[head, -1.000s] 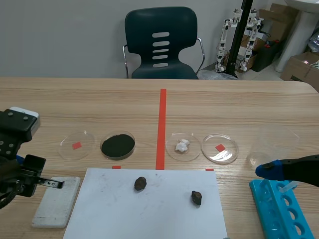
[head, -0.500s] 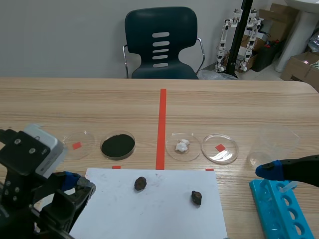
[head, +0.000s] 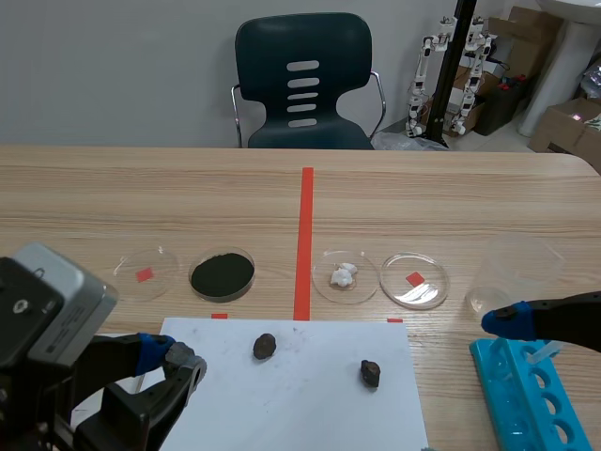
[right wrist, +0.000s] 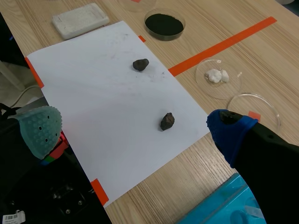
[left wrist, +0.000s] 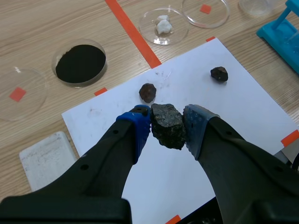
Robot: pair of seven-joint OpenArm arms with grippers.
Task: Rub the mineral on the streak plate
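Already done: the left gripper [left wrist: 167, 129] has a dark, rough rock [left wrist: 168, 125] pinched between its two pads, and it appears to hang clear above the white paper sheet [left wrist: 233, 126].
Left to do: by my reading, none of the rubbing. The rock has already been carried to the streak plate [left wrist: 46, 159] and is now lifted away from it.
Streak plate: a small white slab lying flat on the tabletop [left wrist: 42, 28], just beside the paper's edge. Its face looks faintly speckled, but I cannot tell whether that is a streak.
Rock and plate: apart, not touching. The plate lies off to the side of the gripper's blue-padded finger, and the rock is over the paper, not over the plate.
Left gripper state: clamped on the rock, fingers held apart by it.
Right gripper [right wrist: 135, 130]: spread wide with nothing between its fingers, raised beside the blue rack [head: 526, 399], well apart from the plate.
Other rocks: one [left wrist: 147, 92] just ahead of the left gripper, another [left wrist: 219, 73] farther off, both loose on the paper.
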